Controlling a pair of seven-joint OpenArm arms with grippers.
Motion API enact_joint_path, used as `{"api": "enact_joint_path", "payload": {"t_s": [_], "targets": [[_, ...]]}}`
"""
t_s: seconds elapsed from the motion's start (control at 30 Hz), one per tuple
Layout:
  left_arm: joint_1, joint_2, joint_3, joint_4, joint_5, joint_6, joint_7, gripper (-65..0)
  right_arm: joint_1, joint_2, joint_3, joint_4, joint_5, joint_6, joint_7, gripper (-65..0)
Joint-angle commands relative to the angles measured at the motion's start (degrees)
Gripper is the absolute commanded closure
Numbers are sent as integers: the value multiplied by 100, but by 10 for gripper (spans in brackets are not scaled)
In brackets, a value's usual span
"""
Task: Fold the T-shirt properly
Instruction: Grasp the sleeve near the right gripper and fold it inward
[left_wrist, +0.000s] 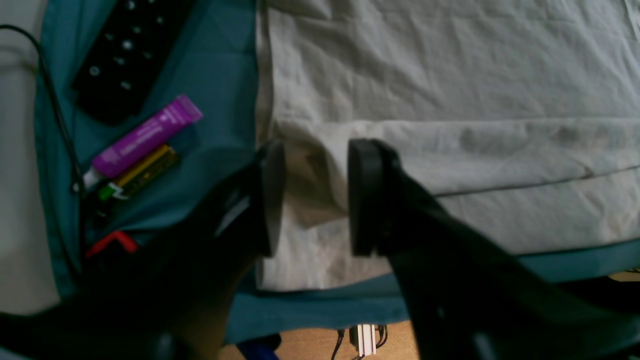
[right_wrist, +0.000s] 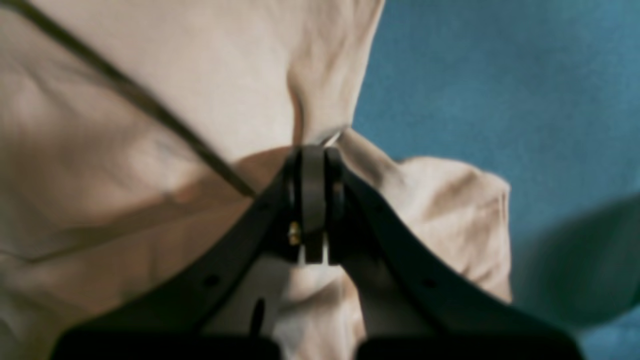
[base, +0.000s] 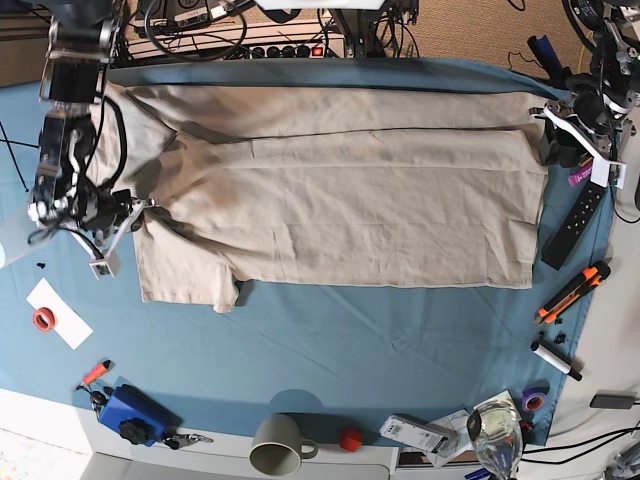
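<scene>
The beige T-shirt (base: 340, 200) lies spread flat across the blue table cloth (base: 330, 340), collar end at the left of the base view and hem at the right. My right gripper (right_wrist: 313, 152) is shut on a bunched fold of the shirt's fabric near the sleeve (base: 185, 275); in the base view it (base: 135, 212) sits at the shirt's left edge. My left gripper (left_wrist: 312, 197) stands partly open well above the shirt's (left_wrist: 450, 100) folded corner at the hem, nothing between its fingers (left_wrist: 365, 195). In the base view it (base: 548, 135) is at the shirt's upper right corner.
Beside the hem lie a black remote (left_wrist: 125, 50), a purple tube (left_wrist: 145, 137) and a yellow-green stick (left_wrist: 142, 175). Along the front edge stand a mug (base: 278, 442), a blue box (base: 130, 412) and a glass (base: 497, 430); orange markers (base: 570, 290) lie at the right. A tape roll (base: 43, 318) lies at the left.
</scene>
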Motion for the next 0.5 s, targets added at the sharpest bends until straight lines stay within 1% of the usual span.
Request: {"api": "enact_joint_path", "payload": {"t_s": [0.0,0.07,0.1,0.13,0.2,0.23,0.3,0.47], "targets": [[-2,-76,-44,98,-83,-4,-122,-219,103,90,162,149,4,-7,92,0],[-2,-76,-44,98,-83,-4,-122,-219,96,96,275,168,0,2,66,0],[-2,-76,-44,98,-83,-4,-122,-219,101,98,317,168,4,90,44,0],[-2,-76,-44,98,-83,-4,-122,-219,105,98,341,168,7,269,44,-8],[0,-76,-44,98,-83,-4,-122,-219,107,107,343,168,11,595,50,-88],[0,-76,-44,98,-83,-4,-122,-219,107,109,343,168,35,636,52,-123],[0,-76,-44,98,-83,-4,-122,-219,107,109,343,168,136,638,50,-162],[0,-76,-44,98,-83,-4,-120,-219,170,109,369,168,503,533,26,-162]]}}
